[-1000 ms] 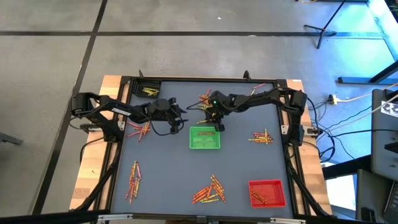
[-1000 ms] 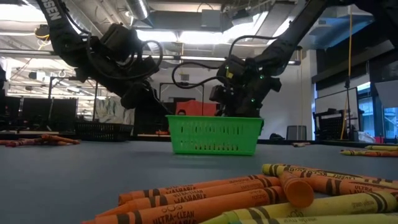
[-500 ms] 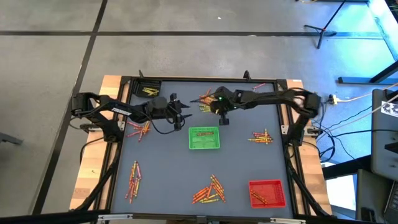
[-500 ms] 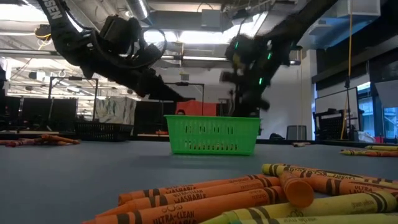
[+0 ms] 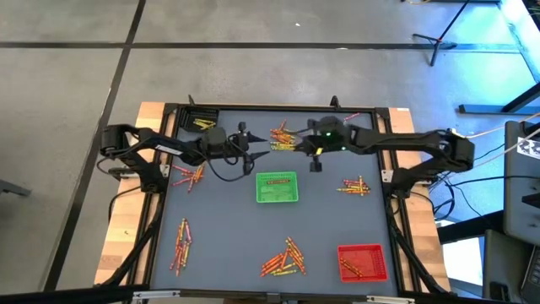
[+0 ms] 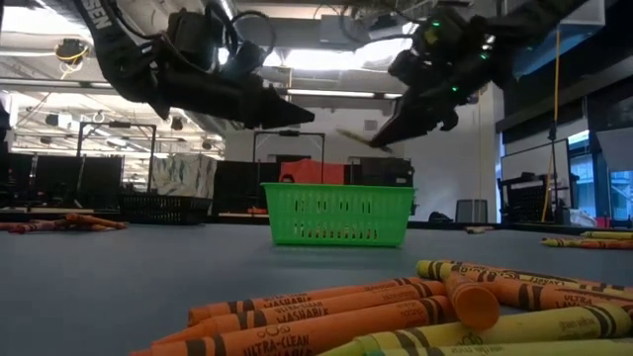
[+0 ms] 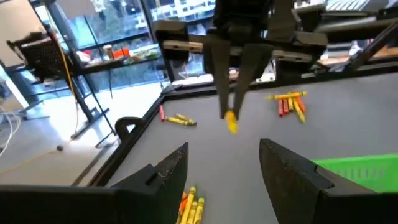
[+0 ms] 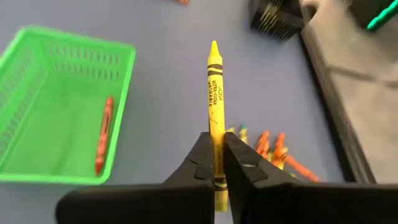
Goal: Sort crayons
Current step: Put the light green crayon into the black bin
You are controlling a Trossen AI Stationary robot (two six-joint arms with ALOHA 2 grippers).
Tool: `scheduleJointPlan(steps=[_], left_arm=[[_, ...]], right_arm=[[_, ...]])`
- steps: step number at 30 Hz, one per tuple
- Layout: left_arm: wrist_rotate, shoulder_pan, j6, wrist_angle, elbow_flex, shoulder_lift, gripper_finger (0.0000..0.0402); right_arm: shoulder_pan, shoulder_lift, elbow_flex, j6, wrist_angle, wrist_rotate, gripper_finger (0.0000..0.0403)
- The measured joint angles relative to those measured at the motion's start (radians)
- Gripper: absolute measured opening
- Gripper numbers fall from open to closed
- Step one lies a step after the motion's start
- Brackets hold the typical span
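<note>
A robotics lab or workshop hall is shown. The table (image 5: 211, 211), framed in black metal rails, is set on a bare concrete floor (image 5: 253, 76) marked with dark lines. Exposed ceiling ducts and strip lights (image 6: 326, 94) are seen overhead in the low view. A tripod stand (image 5: 443, 38) and loose cables (image 5: 472, 169) are found beside the rig. Shelving, possibly stocked with supplies, is glimpsed in front of the windows.
</note>
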Motion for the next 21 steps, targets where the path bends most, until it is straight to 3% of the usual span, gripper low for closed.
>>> scheduleJointPlan(steps=[8, 15, 21], left_arm=[[0.064, -0.01, -0.003, 0.131, 0.095, 0.148, 0.0181], [0.079, -0.025, -0.045, 0.152, 0.215, 0.198, 0.0181], [0.083, -0.05, -0.035, 0.137, 0.24, 0.198, 0.0179]], right_arm=[[-0.034, -0.01, -0.141, 0.049, 0.427, -0.184, 0.0009], [-0.033, -0.004, -0.146, 0.055, 0.506, -0.214, 0.0009], [-0.018, -0.004, -0.146, 0.05, 0.51, -0.231, 0.0006]])
